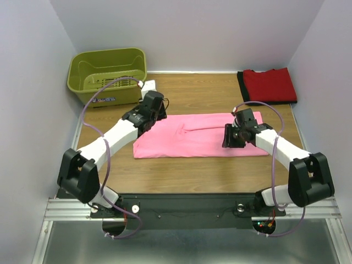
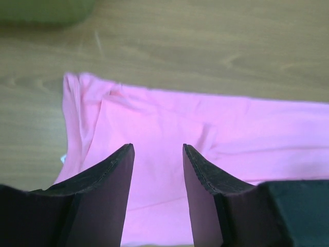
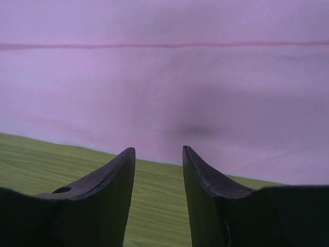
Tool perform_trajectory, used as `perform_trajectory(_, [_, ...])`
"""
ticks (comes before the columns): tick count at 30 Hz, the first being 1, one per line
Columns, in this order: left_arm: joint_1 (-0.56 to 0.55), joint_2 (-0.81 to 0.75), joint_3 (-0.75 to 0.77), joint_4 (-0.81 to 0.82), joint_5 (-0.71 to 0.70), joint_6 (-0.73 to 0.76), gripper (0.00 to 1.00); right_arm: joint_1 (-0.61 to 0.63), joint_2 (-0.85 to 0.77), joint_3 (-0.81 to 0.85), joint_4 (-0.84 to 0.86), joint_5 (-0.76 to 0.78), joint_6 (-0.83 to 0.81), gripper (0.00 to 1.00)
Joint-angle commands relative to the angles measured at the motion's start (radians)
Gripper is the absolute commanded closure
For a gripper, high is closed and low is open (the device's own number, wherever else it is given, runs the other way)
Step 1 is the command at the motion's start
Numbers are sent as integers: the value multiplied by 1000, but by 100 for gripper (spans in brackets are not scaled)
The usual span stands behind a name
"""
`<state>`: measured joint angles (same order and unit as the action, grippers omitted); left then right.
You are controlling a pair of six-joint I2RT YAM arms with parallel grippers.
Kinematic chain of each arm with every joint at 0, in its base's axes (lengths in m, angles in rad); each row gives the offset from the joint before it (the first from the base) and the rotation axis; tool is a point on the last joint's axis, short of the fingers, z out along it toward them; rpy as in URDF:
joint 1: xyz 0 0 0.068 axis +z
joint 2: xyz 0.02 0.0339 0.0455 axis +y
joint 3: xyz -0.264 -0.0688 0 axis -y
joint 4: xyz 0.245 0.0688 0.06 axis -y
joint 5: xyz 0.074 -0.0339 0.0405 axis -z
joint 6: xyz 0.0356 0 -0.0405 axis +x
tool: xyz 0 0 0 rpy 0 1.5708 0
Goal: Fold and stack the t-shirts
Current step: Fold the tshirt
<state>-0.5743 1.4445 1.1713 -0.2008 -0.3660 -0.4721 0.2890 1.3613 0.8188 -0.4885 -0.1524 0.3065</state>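
The pink t-shirt [image 1: 201, 136] lies folded into a long flat strip across the middle of the table. My left gripper [image 1: 159, 114] hovers over its far left corner. In the left wrist view the left gripper [image 2: 158, 149] is open, with only the pink t-shirt [image 2: 205, 128] below the gap. My right gripper [image 1: 231, 137] is over the strip's right part. In the right wrist view the right gripper [image 3: 158, 150] is open above bare table, with the pink t-shirt's [image 3: 164, 92] edge just ahead. The red t-shirt [image 1: 270, 84] lies folded at the back right on a black one's edge [image 1: 240, 83].
An olive-green plastic basket [image 1: 107, 75] stands at the back left, close behind my left wrist. Grey walls close in the table on the left, back and right. Bare wood [image 1: 192, 173] lies between the pink strip and the arm bases.
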Motion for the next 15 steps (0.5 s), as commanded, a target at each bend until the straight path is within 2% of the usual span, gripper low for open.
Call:
perform_trajectory(1, [-15,76,-96,-45,25,-72,46,18,34,48,-18,53,-14,52])
perform_trajectory(9, [-32,177,-107,11,35,-100,46,47,78,20,-16,74,-6,51])
perform_trajectory(15, [-33,312,-27,-21,48,-85,46,52,104,-6,-18,91,23,51])
